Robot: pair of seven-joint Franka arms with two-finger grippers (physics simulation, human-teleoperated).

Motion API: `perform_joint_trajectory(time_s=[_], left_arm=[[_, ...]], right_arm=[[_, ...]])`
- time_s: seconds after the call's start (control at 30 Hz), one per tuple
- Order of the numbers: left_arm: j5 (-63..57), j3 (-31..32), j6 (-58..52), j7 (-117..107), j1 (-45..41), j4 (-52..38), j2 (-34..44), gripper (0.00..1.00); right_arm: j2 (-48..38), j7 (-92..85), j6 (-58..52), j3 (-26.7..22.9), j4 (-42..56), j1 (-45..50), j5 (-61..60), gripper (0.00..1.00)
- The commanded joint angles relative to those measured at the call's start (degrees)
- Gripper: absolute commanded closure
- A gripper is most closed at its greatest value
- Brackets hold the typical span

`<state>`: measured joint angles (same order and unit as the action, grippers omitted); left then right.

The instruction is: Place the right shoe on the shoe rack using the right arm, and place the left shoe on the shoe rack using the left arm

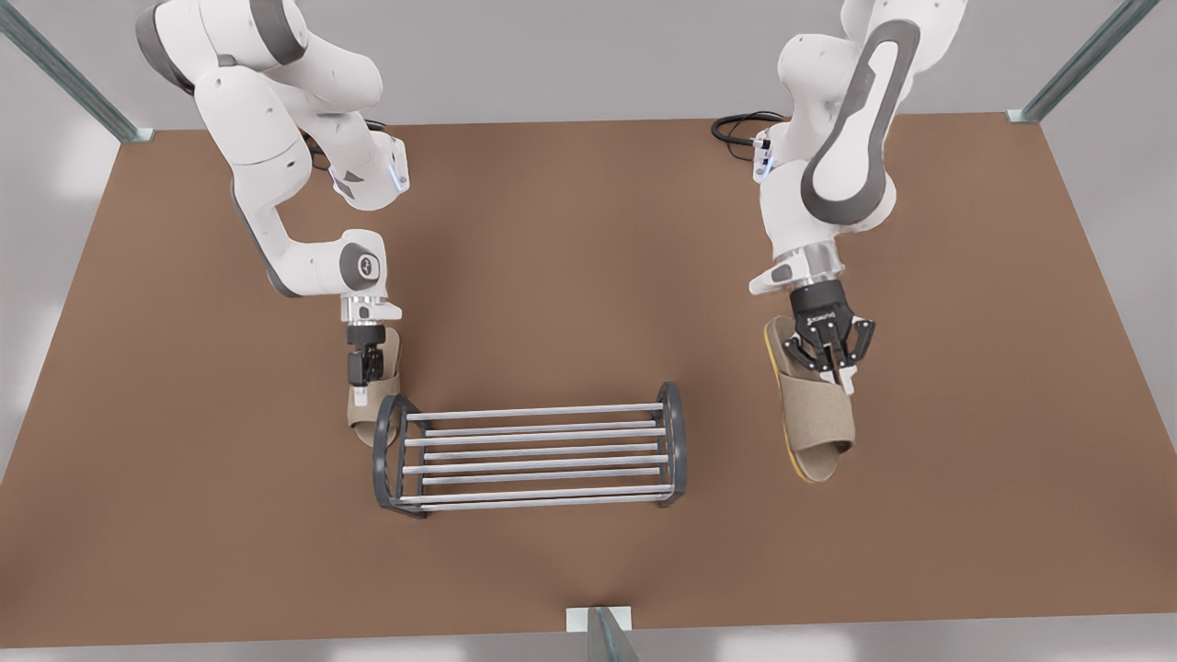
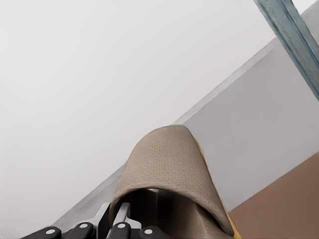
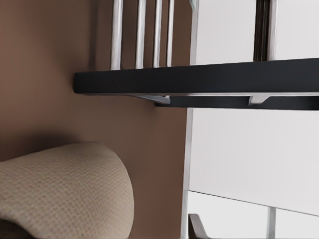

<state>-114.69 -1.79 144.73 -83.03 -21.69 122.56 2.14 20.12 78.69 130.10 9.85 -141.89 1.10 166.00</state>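
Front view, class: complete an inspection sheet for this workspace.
Surface: brown tabletop.
Job's things: shoe rack of silver bars with dark grey end frames, no slipper on it.
Clutter: nothing seen.
Grippers: left claw shut on yellow-soled beige fabric slipper, at the front view's right; right claw open around the edge of second beige fabric slipper, beside the rack's end frame.
Cables: black cable behind the left arm.
Surroundings: grey walls, metal corner posts.

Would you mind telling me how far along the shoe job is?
Done: the left shoe is gripped. In hand: the right hand is open at the right shoe beside the shoe rack; the left hand holds the left shoe tilted. Left: setting both on the rack's bars.
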Motion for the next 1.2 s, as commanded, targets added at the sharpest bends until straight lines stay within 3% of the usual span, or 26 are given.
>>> perform_joint_trajectory(time_s=[0.0, 0.07, 0.13, 0.23, 0.27, 0.3, 0.37, 0.43, 0.63, 0.77, 0.9, 0.93, 0.97, 1.17], left_arm=[[7.5, 3.6, -17.4, 35.6, -6.9, -0.9, 1.1, 0.79], [17.2, 15.2, -32.3, 42.0, -7.1, -5.0, -2.4, 0.79], [21.5, 23.0, -43.7, 43.5, -7.7, -11.0, -8.6, 0.79], [24.9, 23.4, -56.3, 45.5, -16.3, -23.0, -18.8, 0.79], [26.0, 23.3, -59.0, 45.5, -18.5, -26.6, -21.8, 0.79], [26.5, 23.3, -61.1, 45.5, -20.2, -29.4, -24.0, 0.79], [26.4, 23.3, -64.1, 46.2, -22.6, -36.0, -29.6, 0.79], [25.7, 22.8, -64.0, 46.2, -22.6, -37.7, -32.4, 0.79], [23.4, 21.1, -60.9, 46.3, -21.8, -50.7, -44.9, 0.79], [25.2, 20.1, -52.0, 46.3, -20.4, -61.2, -52.0, 0.79], [25.2, 20.0, -45.2, 46.1, -16.6, -64.1, -54.7, 0.79], [25.3, 20.1, -44.8, 46.2, -16.5, -64.1, -55.0, 0.64], [25.4, 20.1, -44.7, 45.8, -15.8, -63.8, -55.3, 0.00], [29.9, 20.2, -45.9, 45.4, -16.3, -63.2, -55.0, 0.00]], right_arm=[[0.0, 0.1, -0.2, 0.0, 0.0, 0.0, 2.0, 0.22], [0.1, 0.2, -0.2, -0.1, 0.1, 0.0, 1.9, 0.30], [0.0, 0.3, -0.2, -0.1, 0.0, 0.0, 1.9, 0.33], [-0.1, 0.3, -0.3, -0.4, 0.1, 0.0, 1.9, 0.45], [-0.1, 0.3, -0.3, -0.4, 0.0, 0.0, 1.9, 0.59], [-0.2, 0.3, -0.3, -0.4, 0.0, 0.0, 1.9, 0.65], [-0.4, 0.2, -0.2, -0.4, 0.0, 0.0, 2.0, 0.70], [-1.7, -0.9, 0.0, -0.4, 0.0, 0.0, 2.0, 0.78], [-14.2, -4.2, 7.4, -0.4, 0.1, -1.5, 2.0, 0.79], [-22.0, -3.7, 26.7, -0.4, 8.9, -3.5, 2.0, 0.79], [-23.8, -3.6, 43.1, -0.4, 19.9, -3.8, 0.1, 0.79], [-23.9, -3.6, 44.3, -0.4, 21.0, -3.8, -0.8, 0.79], [-24.2, -3.6, 44.9, -0.3, 21.5, -3.7, -0.9, 0.79], [-24.0, -3.8, 48.2, -0.4, 23.6, -3.7, -1.0, 0.79]])
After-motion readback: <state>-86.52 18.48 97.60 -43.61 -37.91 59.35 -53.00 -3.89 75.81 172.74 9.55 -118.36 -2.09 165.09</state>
